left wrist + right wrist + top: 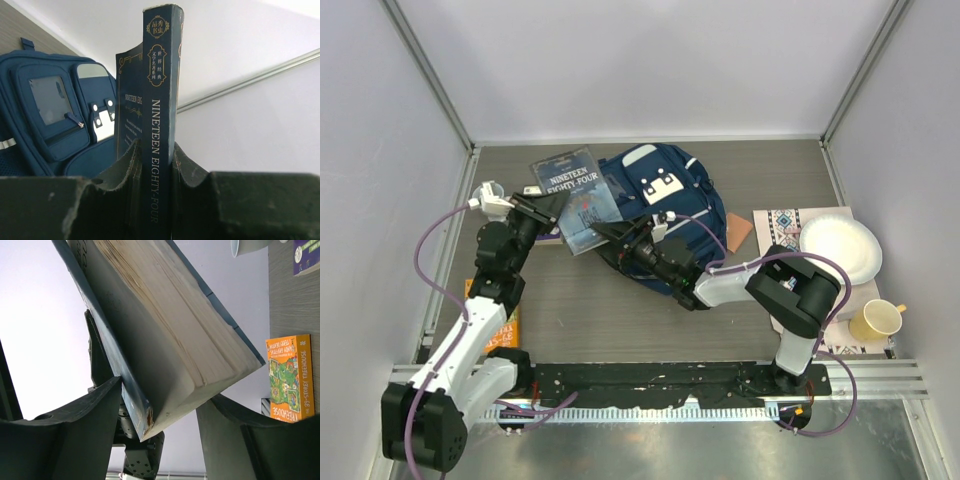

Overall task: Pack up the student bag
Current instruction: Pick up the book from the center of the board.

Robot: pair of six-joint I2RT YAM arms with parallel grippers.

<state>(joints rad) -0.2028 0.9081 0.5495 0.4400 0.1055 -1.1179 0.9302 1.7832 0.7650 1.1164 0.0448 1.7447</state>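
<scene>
Two raised hands: left hand tight on book, right hand agape astride it.

- Left arm reaches up the frame's left; left gripper clamps a book.
- Right arm stretches leftward to centre; right gripper jaws apart.

left gripper: holding book | right gripper: at book corner | student bag: beneath

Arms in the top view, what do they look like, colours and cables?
Both the left arm and right arm have white links, black joints and a looping purple cable. Their gripper fingers are dark, wedge-shaped and scuffed.
</scene>
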